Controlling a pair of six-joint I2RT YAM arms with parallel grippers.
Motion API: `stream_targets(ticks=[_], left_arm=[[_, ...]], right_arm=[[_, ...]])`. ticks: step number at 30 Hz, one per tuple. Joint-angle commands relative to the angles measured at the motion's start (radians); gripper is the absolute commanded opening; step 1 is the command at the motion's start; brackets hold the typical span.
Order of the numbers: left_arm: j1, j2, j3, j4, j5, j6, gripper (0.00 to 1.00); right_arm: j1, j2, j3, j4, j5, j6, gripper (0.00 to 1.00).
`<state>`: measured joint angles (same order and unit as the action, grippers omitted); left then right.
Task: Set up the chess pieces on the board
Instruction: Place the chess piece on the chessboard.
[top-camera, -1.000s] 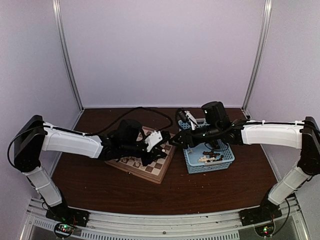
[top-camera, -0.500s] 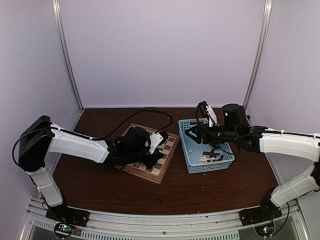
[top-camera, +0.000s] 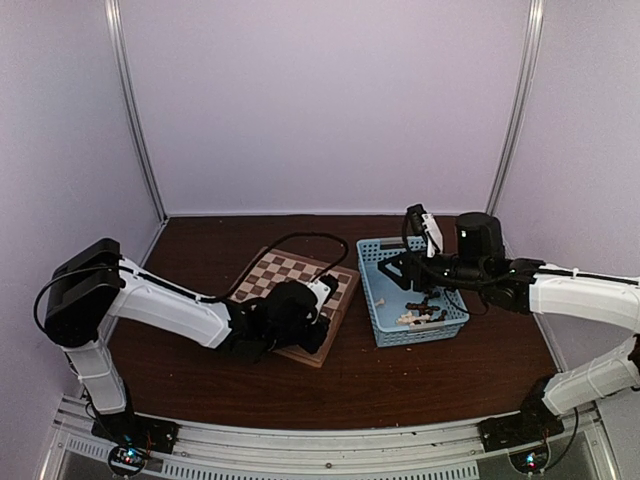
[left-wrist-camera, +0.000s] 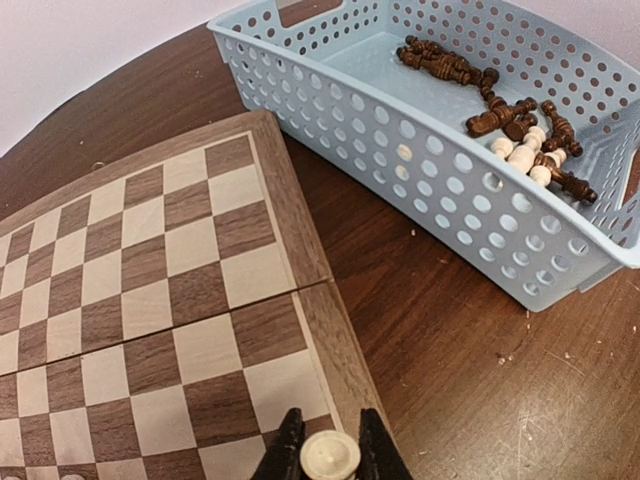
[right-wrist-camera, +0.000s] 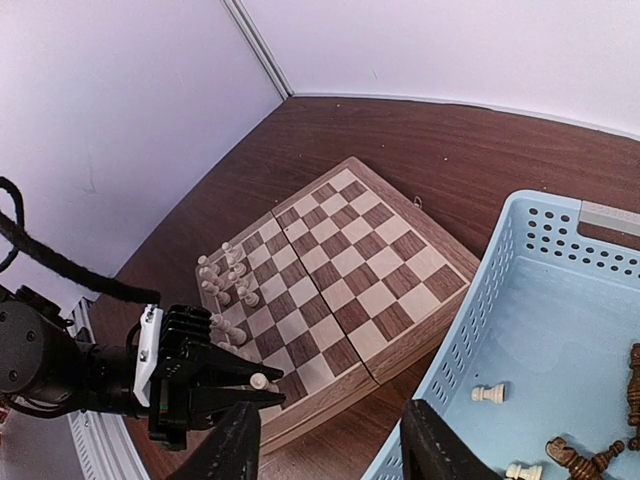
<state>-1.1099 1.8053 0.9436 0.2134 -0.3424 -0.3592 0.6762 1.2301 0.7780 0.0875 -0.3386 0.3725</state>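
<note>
Closest in, the left gripper (left-wrist-camera: 330, 445) was clamped on a cream-white piece (left-wrist-camera: 330, 460). Only its round top showed between the jaws, and it hung right at the near right corner of the board (left-wrist-camera: 292, 200), more over the light rim than over a square as far as I could tell. If it were me I'd nudge it inward until it's centred on a square. Then I'd come straight down, keep it upright, and only let go once the base sits flat. The board was thick and stood proud of the table (left-wrist-camera: 450, 370), so I reckon a piece dropped on that rim would tip off the edge. A cluster of cream pieces (right-wrist-camera: 225, 272) stood along the board's side nearest the left arm, so no sweeping sideways there. Past the corner there was just a narrow strip of bare table before the wall of the light-blue basket (left-wrist-camera: 430, 180). That left not much elbow room to the right. Loose pieces (left-wrist-camera: 520, 140), dark and cream, lay on their sides in the basket. The right gripper (right-wrist-camera: 330, 410) hung above the basket with its jaws apart, holding nothing. The far half of the board was bare squares, so plenty of room that way.
</note>
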Motion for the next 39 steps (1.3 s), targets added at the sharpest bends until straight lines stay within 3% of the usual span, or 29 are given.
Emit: stream_targets(ticks=[1, 22, 28, 39], left_arm=[[-0.017, 0.03, 0.0, 0.055, -0.066, -0.043, 0.03], [-0.054, 0.003, -0.086, -0.006, -0.087, -0.152, 0.07], [-0.068, 0.001, -0.078, -0.02, -0.108, -0.133, 0.25], [-0.086, -0.082, -0.066, -0.055, -0.131, -0.109, 0.46]], right_arm=[[-0.006, -0.037, -0.02, 0.023, 0.012, -0.001, 0.51], [-0.01, -0.048, -0.036, 0.034, 0.005, -0.006, 0.51], [-0.01, -0.05, -0.036, 0.032, 0.0, -0.007, 0.51], [-0.009, -0.056, -0.034, 0.019, 0.002, -0.012, 0.51]])
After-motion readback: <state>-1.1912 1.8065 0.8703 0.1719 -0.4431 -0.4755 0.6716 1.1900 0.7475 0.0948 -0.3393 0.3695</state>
